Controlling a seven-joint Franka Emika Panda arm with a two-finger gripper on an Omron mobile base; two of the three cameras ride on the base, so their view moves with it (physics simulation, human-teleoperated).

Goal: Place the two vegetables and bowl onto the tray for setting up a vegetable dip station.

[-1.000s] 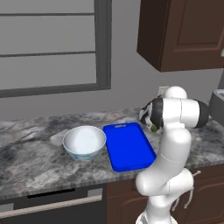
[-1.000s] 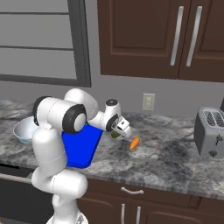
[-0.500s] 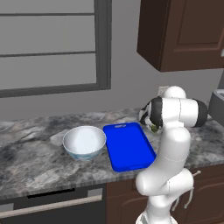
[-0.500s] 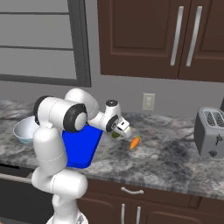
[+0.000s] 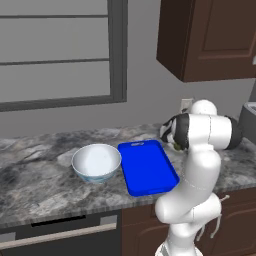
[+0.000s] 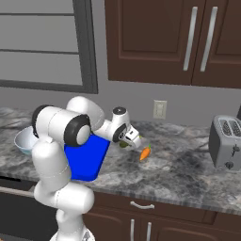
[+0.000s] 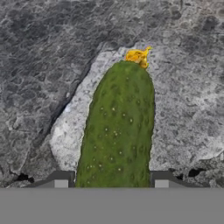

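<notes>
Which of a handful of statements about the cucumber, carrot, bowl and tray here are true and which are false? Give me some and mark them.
1. The tool is closed on the cucumber. True.
2. The carrot lies on the tray. False: it lies on the counter, to the right of the tray.
3. The bowl sits on the counter beside the tray. True.
4. The tray already holds the bowl. False: nothing lies on it.
5. A toaster stands at the counter's right end. True.

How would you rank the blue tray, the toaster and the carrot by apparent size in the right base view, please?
1. Tray, though the arm hides part of it.
2. Toaster, clearly smaller than the tray's visible part.
3. Carrot, by far the smallest.
</notes>
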